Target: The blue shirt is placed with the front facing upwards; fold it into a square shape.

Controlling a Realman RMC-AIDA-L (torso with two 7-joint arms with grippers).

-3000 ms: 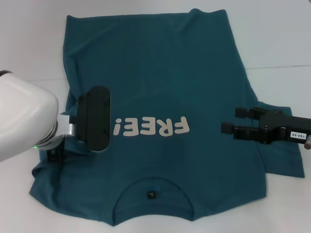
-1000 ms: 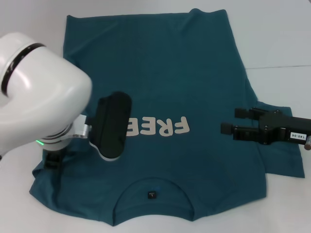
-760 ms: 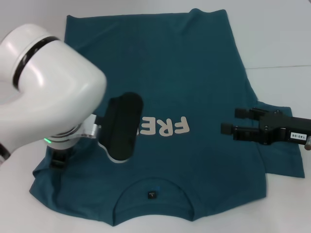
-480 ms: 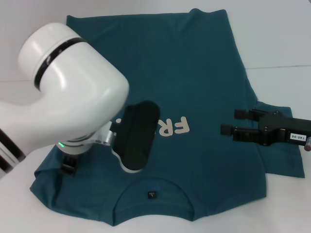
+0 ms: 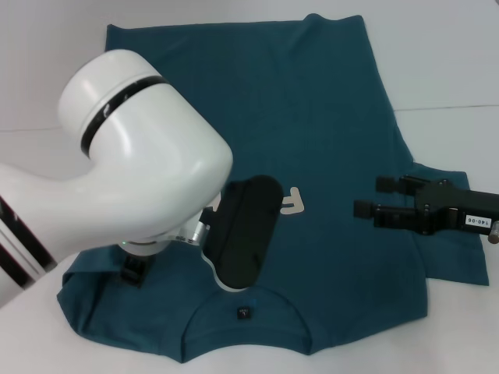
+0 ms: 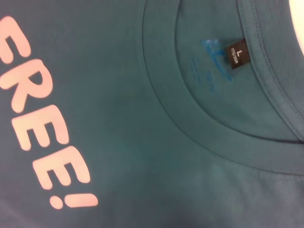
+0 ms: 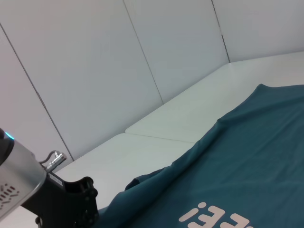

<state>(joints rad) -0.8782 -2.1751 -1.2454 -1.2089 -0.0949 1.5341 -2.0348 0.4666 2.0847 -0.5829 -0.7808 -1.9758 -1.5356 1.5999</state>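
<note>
The blue shirt [image 5: 312, 117] lies front up on the white table, collar toward me, its black neck label [image 5: 244, 312] showing. My left arm covers most of the cream lettering [image 5: 292, 202]. My left gripper [image 5: 134, 270] sits low on the shirt's left sleeve, mostly hidden under the arm, and the sleeve edge is drawn along with it. The left wrist view looks straight down on the lettering [image 6: 42, 128], the collar and the label [image 6: 234, 57]. My right gripper [image 5: 368, 195] hovers open over the shirt's right side, by the right sleeve, holding nothing.
The white table [image 5: 452, 62] surrounds the shirt, with a seam running off to the right. My bulky white left arm [image 5: 132, 171] hangs over the shirt's left half. The right wrist view shows pale wall panels [image 7: 95, 71] behind the table and the shirt [image 7: 256, 161].
My left arm has swung right and toward the collar, across the lettering. The shirt's left sleeve and lower left edge have shifted right with it. The right arm has not moved.
</note>
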